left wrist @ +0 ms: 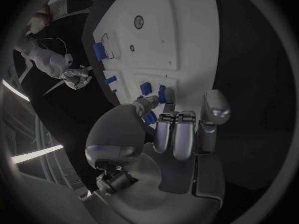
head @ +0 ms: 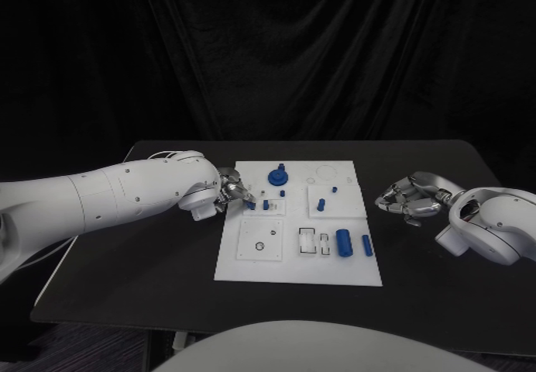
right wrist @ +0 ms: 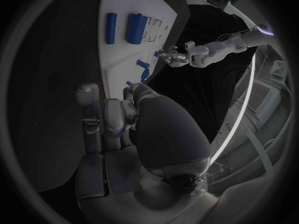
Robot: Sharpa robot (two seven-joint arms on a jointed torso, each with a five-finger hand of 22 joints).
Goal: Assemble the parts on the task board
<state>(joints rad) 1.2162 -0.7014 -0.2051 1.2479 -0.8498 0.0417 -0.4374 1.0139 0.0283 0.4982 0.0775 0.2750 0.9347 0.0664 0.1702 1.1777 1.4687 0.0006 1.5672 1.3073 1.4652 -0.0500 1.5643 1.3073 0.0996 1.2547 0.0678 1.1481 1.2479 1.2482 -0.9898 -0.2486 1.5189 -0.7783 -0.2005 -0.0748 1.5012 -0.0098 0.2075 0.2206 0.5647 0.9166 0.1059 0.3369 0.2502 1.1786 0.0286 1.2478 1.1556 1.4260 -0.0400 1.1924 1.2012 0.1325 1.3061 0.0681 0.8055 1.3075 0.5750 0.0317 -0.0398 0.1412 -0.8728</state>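
The left hand (head: 229, 191) reaches over the task board's (head: 257, 267) near edge, fingers (left wrist: 176, 132) closed on a small blue part; the right hand (head: 404, 198) waits beside the board over the desk (head: 134, 271), fingers curled, empty.

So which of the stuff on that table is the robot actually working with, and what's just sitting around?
Part of the job:
- white task board
- small blue parts on it, such as the blue cylinder and the blue round piece
- left hand, fingers at the board's edge
- right hand, beside the board

Just there:
- black table
- dark curtain behind
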